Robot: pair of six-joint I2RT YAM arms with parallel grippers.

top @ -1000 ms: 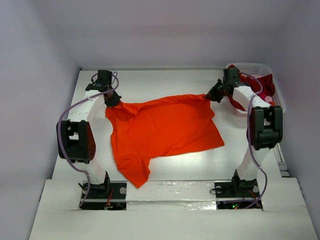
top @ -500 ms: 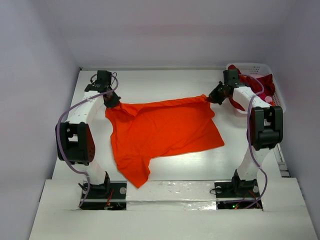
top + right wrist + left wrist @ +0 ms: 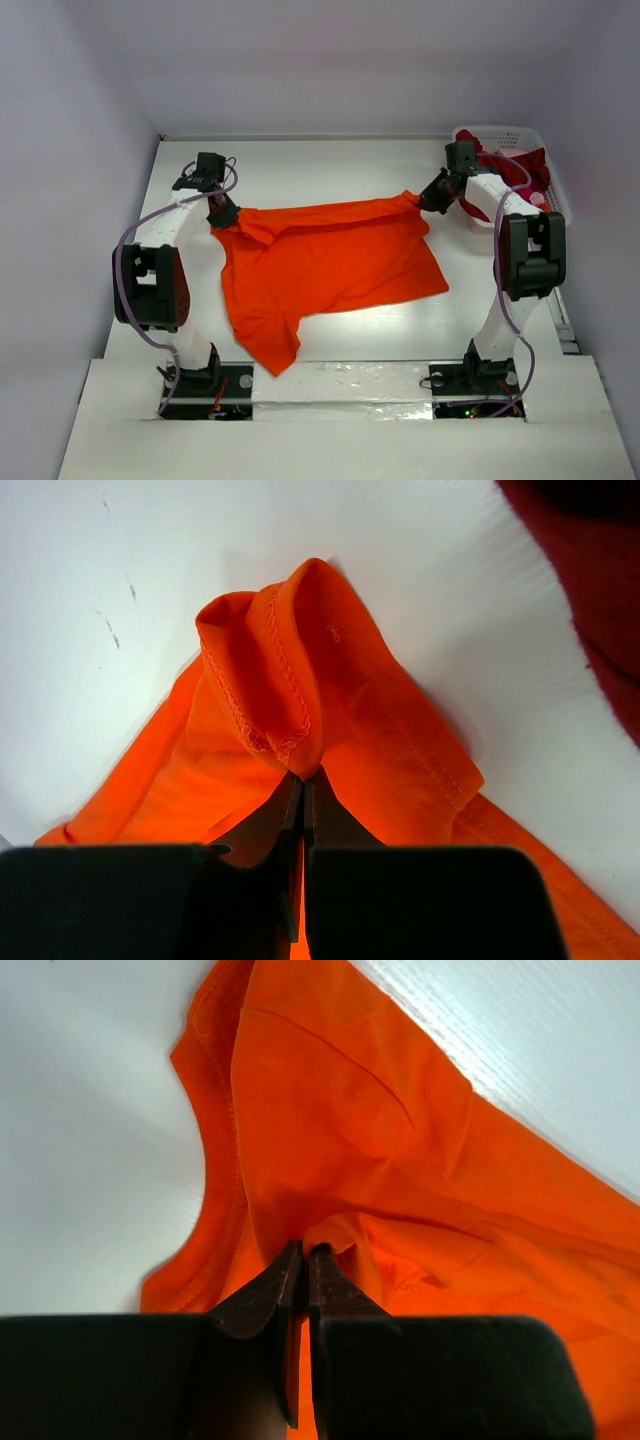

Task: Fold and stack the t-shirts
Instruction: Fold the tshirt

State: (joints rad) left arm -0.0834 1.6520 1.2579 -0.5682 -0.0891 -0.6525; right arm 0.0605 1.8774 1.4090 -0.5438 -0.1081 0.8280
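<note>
Two robot arms hold a bright orange t-shirt [image 3: 330,265] by its far edge above the white table [image 3: 330,160]. The left gripper [image 3: 222,212] is clenched on a bunched fold of cloth near the table's left edge. The right gripper [image 3: 428,197] is pinched tight on a hemmed corner toward the far right. Between them the far edge hangs slightly lifted and close to taut. The rest of the garment lies across the middle of the table, with one loose flap trailing toward the near edge, left of centre. Both wrist cameras show the jaws pressed together with orange cloth caught at their tips.

A dark red t-shirt [image 3: 522,172] waits heaped in the white lattice basket [image 3: 500,133] at the far right corner, just behind the right arm, and spills over the rim.

The work appears to be at its opening stage: the first shirt is being folded, with its far side turned over onto the body. The cloth near the left gripper is rumpled and doubled over, so the shirt does not look flat enough to fold cleanly.

The next move probably calls for both arms to travel together and keep the edge tight. They would either settle it flat on the table or carry it toward the near edge to finish the first fold. If one arm leads, the cloth is likely to skew or bunch.
</note>
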